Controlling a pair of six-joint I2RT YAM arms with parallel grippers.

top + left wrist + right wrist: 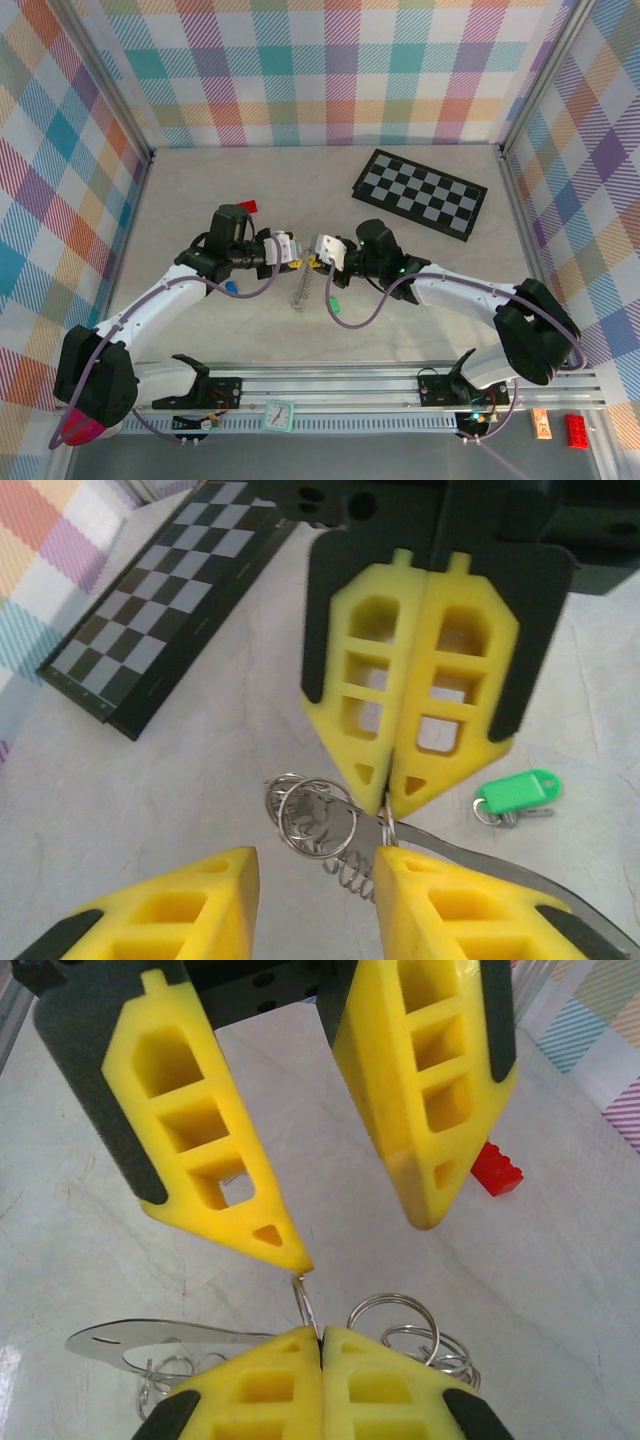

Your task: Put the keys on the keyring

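1. Blue key (232, 290) and green key (336, 303) lie on table (200, 190), loose, well apart.
2. Right gripper (385, 805) clamped tight on keyring (315, 820) wire, mid-table.
3. Left gripper (362, 1242) part open, straddling keyring.
4. Checkerboard (420, 193) far right.

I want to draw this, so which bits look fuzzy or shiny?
Left wrist view: the checkerboard looks soft, the green key sharper. Right wrist view: the red block is fuzzy; the metal plate gleams. Top external view: evenly lit.
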